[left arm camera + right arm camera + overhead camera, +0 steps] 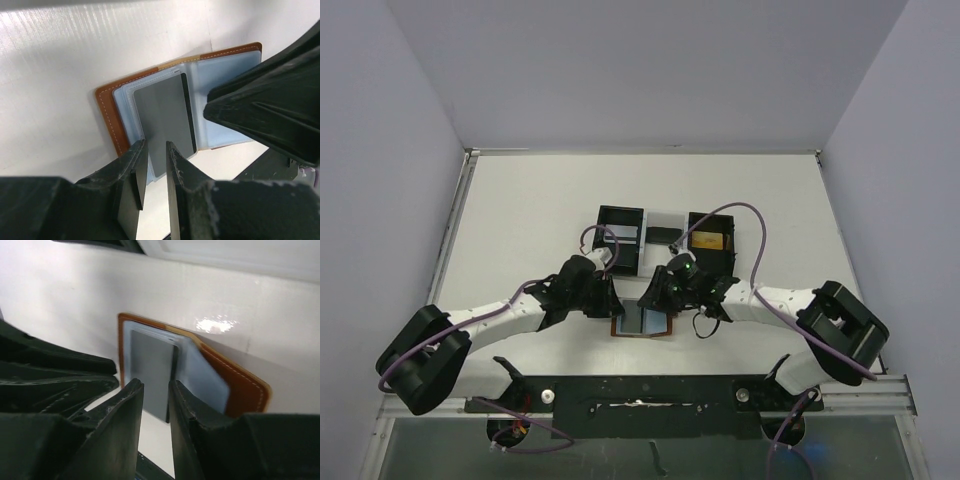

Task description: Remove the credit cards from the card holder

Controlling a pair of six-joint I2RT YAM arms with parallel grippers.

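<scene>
Over the open card holder (107,115), my left gripper (155,146) and right gripper (155,386) sit narrowly parted, empty. Its grey card (165,110) is not yet out.

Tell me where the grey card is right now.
The grey card lies in the open card holder, mid-table in the top view, on the near side of the black tray, between the left hand and right hand.
</scene>
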